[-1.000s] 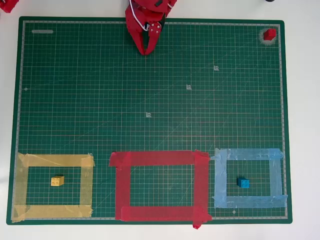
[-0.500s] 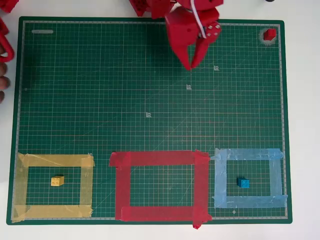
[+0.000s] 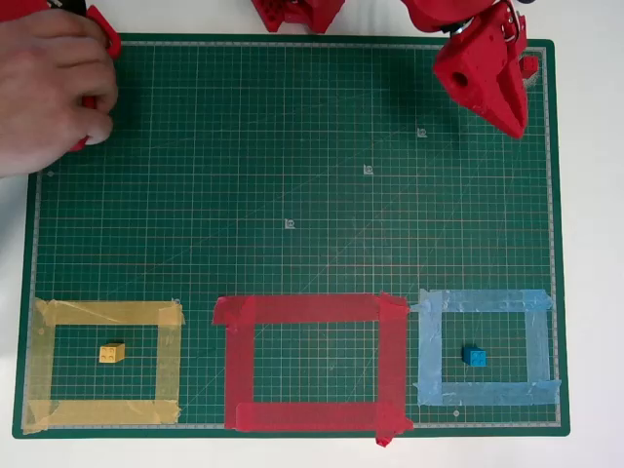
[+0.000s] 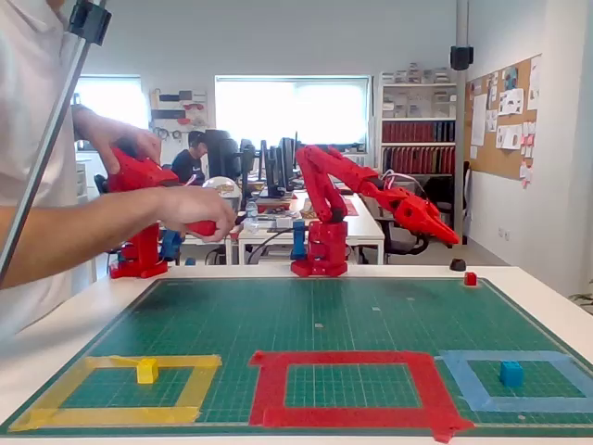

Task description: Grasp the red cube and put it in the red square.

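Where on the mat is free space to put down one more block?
The red square is bare inside, and so is most of the wide mat above the three frames. The yellow block and blue block occupy their frames. The claw crowds the top right corner.

Your overhead view looks straight down on the whole green mat [image 3: 292, 195], with the arm's base at the picture's top edge. Your fixed view sits low at the mat's near edge, facing across it toward the arm [image 4: 324, 209] and the room behind. Both of the 2 views share the mat and its 3 tape frames.
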Controlling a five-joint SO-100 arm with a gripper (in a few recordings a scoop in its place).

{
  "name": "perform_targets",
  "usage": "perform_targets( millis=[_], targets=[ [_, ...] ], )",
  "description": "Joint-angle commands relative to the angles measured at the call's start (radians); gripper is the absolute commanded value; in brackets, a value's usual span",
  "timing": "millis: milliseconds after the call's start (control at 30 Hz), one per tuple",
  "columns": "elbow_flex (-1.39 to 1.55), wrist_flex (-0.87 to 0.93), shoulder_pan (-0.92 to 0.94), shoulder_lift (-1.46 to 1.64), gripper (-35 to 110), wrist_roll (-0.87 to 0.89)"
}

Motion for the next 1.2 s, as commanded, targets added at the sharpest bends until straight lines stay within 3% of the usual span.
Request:
perform_targets(
  millis=[0, 233, 433, 933, 1167],
  targets=[
    [0.048, -0.118, -0.109, 0.023, -1, -0.028],
    [0.137, -0.499, -0.239, -0.086, -1, 0.101],
    [0.224, -0.683, -0.316, -0.075, 2, 0.270],
    [0.380, -0.755, -0.388, -0.123, 15, 0.314],
    [0.374, -0.954, -0.385, -0.336, 17, 0.307]
  ],
)
